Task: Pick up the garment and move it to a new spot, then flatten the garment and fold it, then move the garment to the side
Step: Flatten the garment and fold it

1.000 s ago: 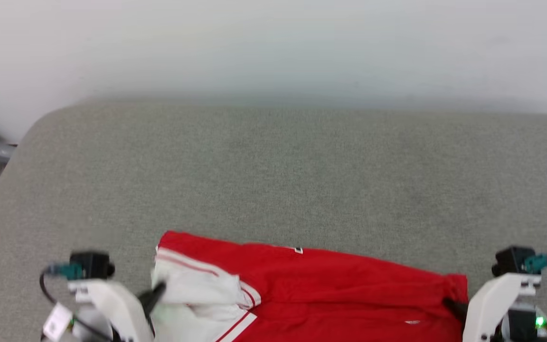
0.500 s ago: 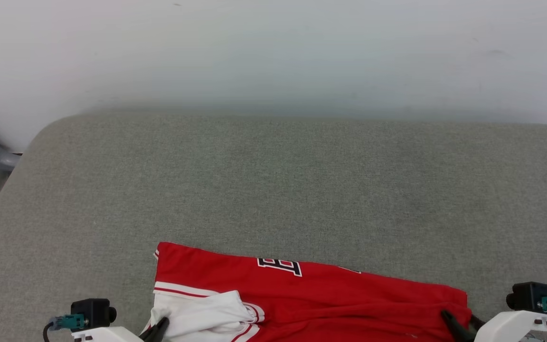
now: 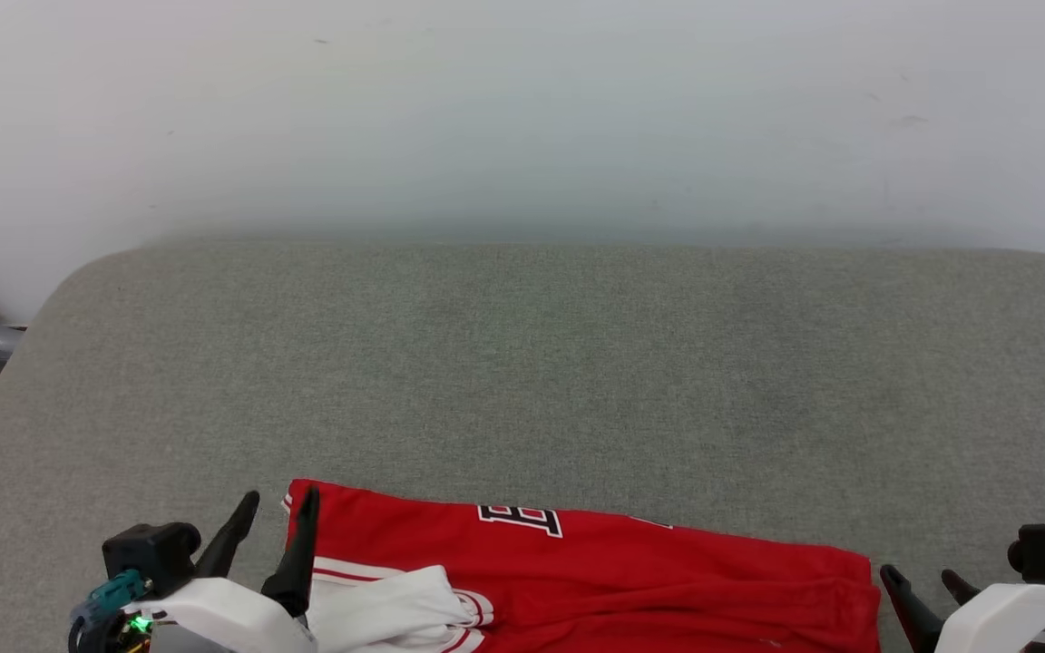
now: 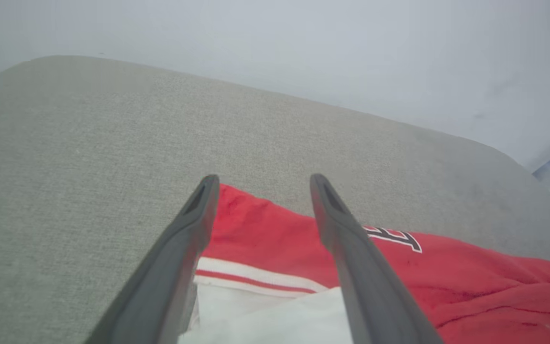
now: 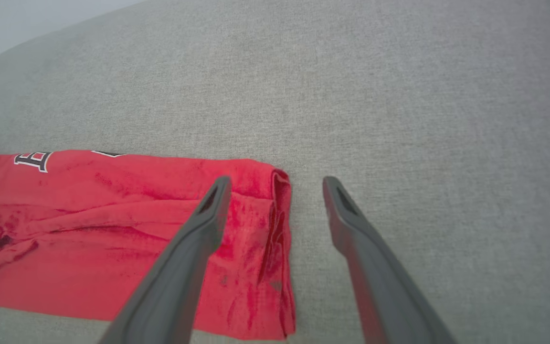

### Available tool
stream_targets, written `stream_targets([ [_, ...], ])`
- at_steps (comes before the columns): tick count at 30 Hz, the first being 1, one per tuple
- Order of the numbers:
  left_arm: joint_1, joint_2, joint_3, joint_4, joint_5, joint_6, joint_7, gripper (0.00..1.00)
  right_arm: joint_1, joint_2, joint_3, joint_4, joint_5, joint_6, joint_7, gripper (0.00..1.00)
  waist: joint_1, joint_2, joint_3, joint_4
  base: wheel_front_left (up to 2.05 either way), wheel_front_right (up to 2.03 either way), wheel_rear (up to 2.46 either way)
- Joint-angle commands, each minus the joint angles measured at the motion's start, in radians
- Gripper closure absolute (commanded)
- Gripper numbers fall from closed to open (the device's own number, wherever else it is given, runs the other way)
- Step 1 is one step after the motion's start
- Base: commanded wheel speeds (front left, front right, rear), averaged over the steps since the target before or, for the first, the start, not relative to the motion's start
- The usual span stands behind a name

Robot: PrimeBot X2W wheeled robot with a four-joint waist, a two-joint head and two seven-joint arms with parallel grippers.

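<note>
Spread wide, gripping nothing: left tool, straddling the left far corner of the garment; likewise right tool, astride its right end. Lying flat along the near edge of the grey tabletop, long axis left to right. White sleeve pointing left; red end, probably the hem, pointing right. Black lettering along the far edge.

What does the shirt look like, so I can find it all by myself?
Find the big grey cushioned surface in front of the pale wall. The garment lies along its near edge as a long folded strip. It is bright red, with a white sleeve at its left end and black, white-edged lettering, unlike the plain grey around it.
</note>
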Motion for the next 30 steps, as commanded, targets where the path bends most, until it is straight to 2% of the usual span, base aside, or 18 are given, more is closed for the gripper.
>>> stream_targets([
  [1, 0.004, -0.013, 0.017, -0.011, 0.017, 0.006, -0.005, 0.0, 0.003, -0.006, -0.001, -0.007, 0.0, 0.0, 0.021, 0.0, 0.0, -0.0001, -0.002, -0.002, 0.0, 0.0, 0.0],
  [6, 0.041, -0.076, 0.144, -0.085, 0.185, 0.008, -0.008, 0.0, 0.015, -0.039, -0.002, -0.031, -0.024, 0.0, 0.165, 0.0, 0.0, -0.0001, -0.005, 0.006, 0.0, 0.0, 0.0],
  [13, 0.086, -0.171, 0.258, -0.145, 0.367, -0.035, -0.008, 0.0, 0.005, -0.069, 0.033, -0.022, -0.007, 0.0, 0.273, 0.0, 0.0, -0.0001, 0.008, 0.032, 0.0, 0.0, 0.0],
  [21, 0.101, -0.222, 0.293, -0.155, 0.478, -0.084, -0.008, 0.0, -0.044, -0.061, 0.065, 0.06, 0.023, 0.0, 0.29, 0.0, 0.0, -0.0001, 0.041, 0.064, 0.0, 0.0, 0.0],
  [25, 0.09, -0.242, 0.301, -0.15, 0.501, -0.106, -0.008, 0.0, -0.075, -0.058, 0.077, 0.131, 0.032, 0.0, 0.291, 0.0, 0.0, -0.0001, 0.074, 0.073, 0.0, 0.0, 0.0],
  [30, 0.069, -0.265, 0.312, -0.139, 0.523, -0.134, -0.009, 0.0, -0.086, -0.051, 0.117, 0.233, 0.058, 0.0, 0.344, 0.0, 0.0, -0.0001, 0.108, 0.081, 0.0, 0.0, 0.0],
])
